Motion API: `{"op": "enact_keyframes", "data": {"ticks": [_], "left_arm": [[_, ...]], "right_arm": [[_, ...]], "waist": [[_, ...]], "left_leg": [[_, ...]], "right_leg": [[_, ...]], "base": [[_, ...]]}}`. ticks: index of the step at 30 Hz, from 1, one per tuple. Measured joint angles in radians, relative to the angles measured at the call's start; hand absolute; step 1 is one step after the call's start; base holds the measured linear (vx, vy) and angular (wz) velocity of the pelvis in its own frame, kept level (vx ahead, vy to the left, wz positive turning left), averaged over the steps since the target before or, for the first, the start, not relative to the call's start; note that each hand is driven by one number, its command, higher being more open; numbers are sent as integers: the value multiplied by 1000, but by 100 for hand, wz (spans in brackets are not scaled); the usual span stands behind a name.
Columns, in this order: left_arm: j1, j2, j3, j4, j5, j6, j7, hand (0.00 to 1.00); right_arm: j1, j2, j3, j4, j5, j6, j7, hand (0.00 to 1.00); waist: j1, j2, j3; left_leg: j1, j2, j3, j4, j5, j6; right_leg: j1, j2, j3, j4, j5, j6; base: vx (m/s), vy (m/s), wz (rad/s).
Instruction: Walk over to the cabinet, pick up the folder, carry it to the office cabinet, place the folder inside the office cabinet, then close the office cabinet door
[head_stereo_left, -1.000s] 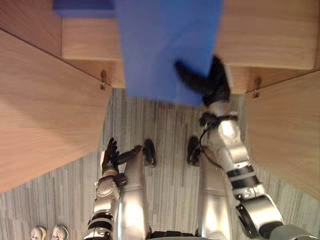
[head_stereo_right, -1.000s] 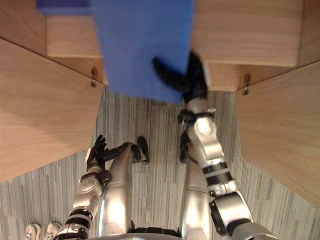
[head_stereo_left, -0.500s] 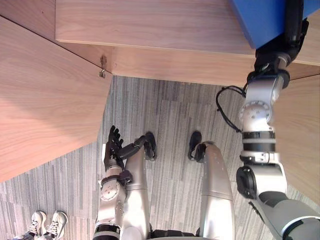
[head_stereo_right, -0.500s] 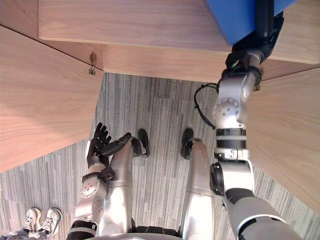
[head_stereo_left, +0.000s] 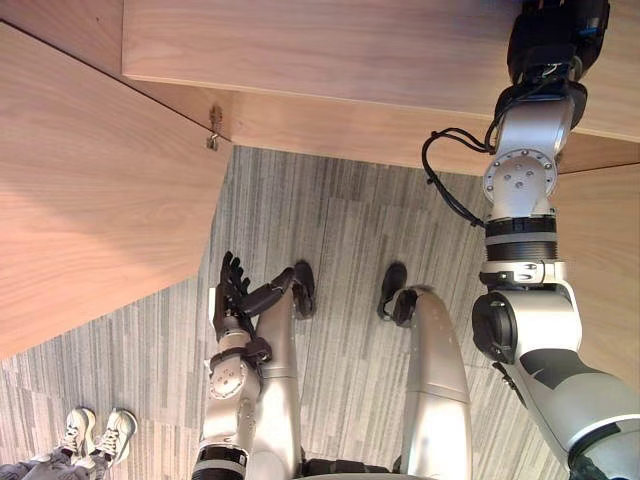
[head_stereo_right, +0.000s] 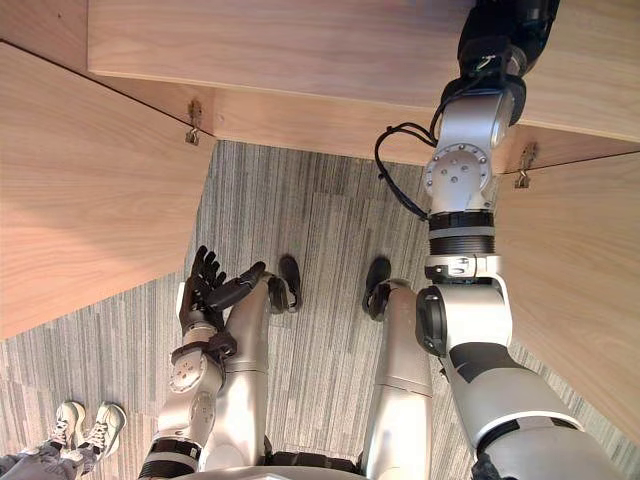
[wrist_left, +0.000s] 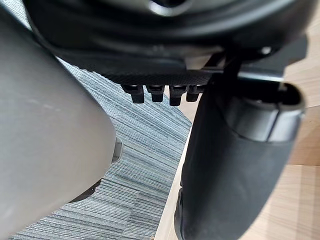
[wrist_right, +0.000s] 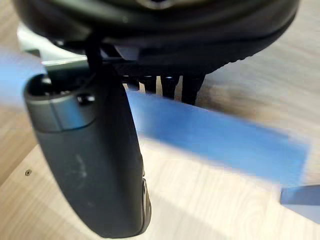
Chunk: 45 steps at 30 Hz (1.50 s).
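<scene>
The blue folder (wrist_right: 215, 137) lies blurred across the pale wooden shelf (wrist_right: 200, 200) inside the cabinet, just past my right hand's fingers (wrist_right: 170, 85). Those fingers stand straight above the folder and the thumb (wrist_right: 95, 155) hangs clear of it, so nothing is pinched. In the eye views my right hand (head_stereo_left: 555, 40) reaches up into the cabinet opening at the top right. My left hand (head_stereo_left: 232, 295) hangs open beside my left thigh over the carpet, holding nothing.
The cabinet's left door (head_stereo_left: 90, 200) swings wide open, with its hinge (head_stereo_left: 213, 130) at the carcass. The right door (head_stereo_right: 580, 280) is open too. A second blue piece (wrist_right: 300, 197) sits on the shelf. A person's shoes (head_stereo_left: 95, 435) stand on the carpet at lower left.
My right arm has stretched further up into the cabinet, carrying the folder out of the eye views. Its fingers have straightened off the folder. The left hand has stayed put.
</scene>
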Motion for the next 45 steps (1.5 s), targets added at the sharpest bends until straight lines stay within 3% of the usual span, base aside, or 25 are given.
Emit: {"op": "enact_keyframes", "data": {"ticks": [9, 15, 16, 22, 31, 39, 45], "left_arm": [[-2, 16, 1, 28, 0, -5, -4, 100], [-2, 42, -1, 58, 1, -23, -43, 100], [-2, 48, -1, 69, 1, -26, -48, 100], [-2, 75, -1, 122, 2, -25, -78, 100], [-16, 91, -1, 180, 3, -22, -112, 100], [-31, 95, 1, 224, 7, -20, -110, 100], [-35, 88, 32, 233, 6, -14, -104, 100]], "right_arm": [[33, -92, 169, 0, -164, 48, 91, 100], [148, -254, 377, -2, -445, 104, 253, 100], [169, -273, 386, -9, -515, 96, 280, 0], [212, -380, 422, 10, -754, 89, 328, 0], [277, -414, 427, 43, -698, 82, 423, 0], [368, -318, 418, 23, -564, 86, 453, 0], [376, -204, 373, -4, -562, 83, 381, 0]], "waist": [[-15, 0, -2], [-19, -1, -3], [-21, -2, -3], [-26, -4, -5], [-23, -14, -13], [-27, -30, -33], [-42, -31, -34]], "left_leg": [[19, 1, 2, -13, 1, -1], [31, 1, 7, -28, 2, -1], [37, 1, 9, -32, 2, -1], [74, -1, 13, -63, 4, -2], [125, -2, 25, -112, 6, -4], [160, 2, 39, -142, 6, -4], [164, 8, 44, -152, 7, -5]], "right_leg": [[18, 1, -1, -12, 0, 0], [28, 1, -2, -25, 0, 0], [33, 1, -2, -28, 0, 0], [70, 0, -4, -54, 0, 0], [112, 1, -9, -95, 0, 0], [142, 3, -9, -124, 1, -1], [145, 9, -9, -136, 2, 0]], "base": [[-47, -29, 0], [-37, -26, 0], [-22, -31, 0], [-17, -32, 0], [-4, -27, 0], [-2, -10, -2], [-3, -5, -1]]}}
